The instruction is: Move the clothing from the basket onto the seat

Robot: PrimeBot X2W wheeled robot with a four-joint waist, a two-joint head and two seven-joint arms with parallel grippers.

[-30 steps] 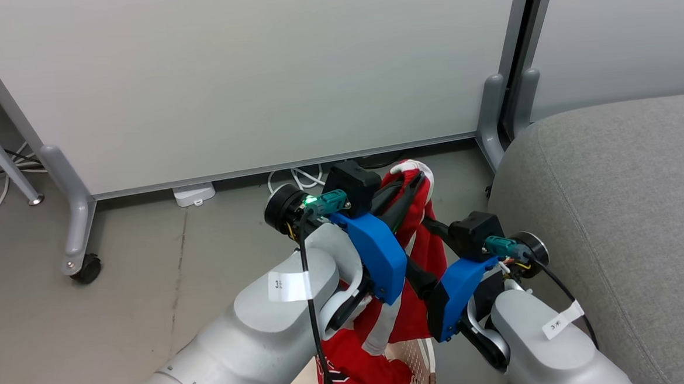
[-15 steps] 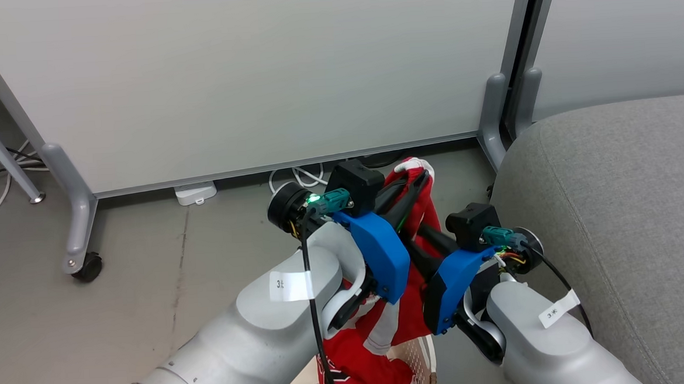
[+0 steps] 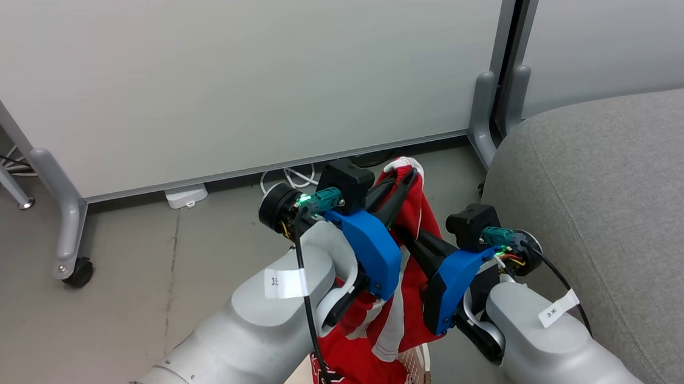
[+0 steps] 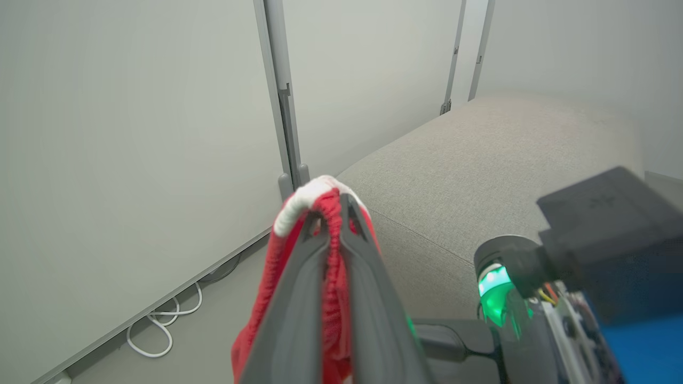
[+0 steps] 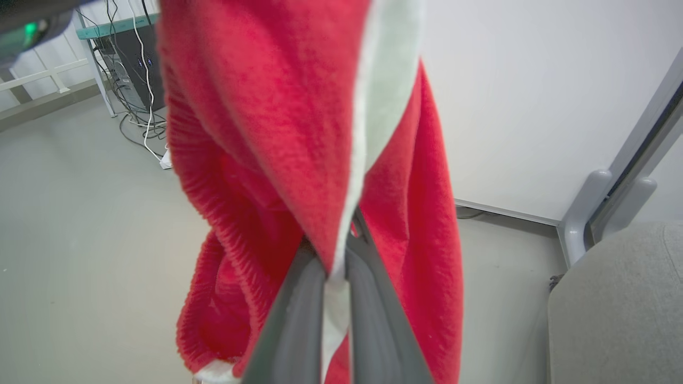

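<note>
Red shorts (image 3: 422,211) with a white stripe hang in the air above the basket. My left gripper (image 3: 402,174) is shut on their bunched waistband (image 4: 299,205) at the top. Lower down, my right gripper (image 5: 333,250) is shut on the white stripe of the same shorts (image 5: 267,106). The cream basket (image 3: 422,366) peeks in at the bottom edge of the head view, with a red jersey (image 3: 351,373) crumpled inside, partly hidden by my left forearm. The grey seat (image 3: 612,201) lies to the right of both grippers, about level with them.
White partition panels stand behind on grey feet, one with a caster (image 3: 80,270). White cables (image 3: 288,177) and a small white block (image 3: 185,195) lie at the panel's base. Bare grey floor stretches to the left. The seat's rounded corner (image 5: 613,298) is near my right arm.
My right gripper has gone from open to shut on the shorts' white stripe. The shorts still hang at about the same height above the basket. The head camera has shifted slightly.
</note>
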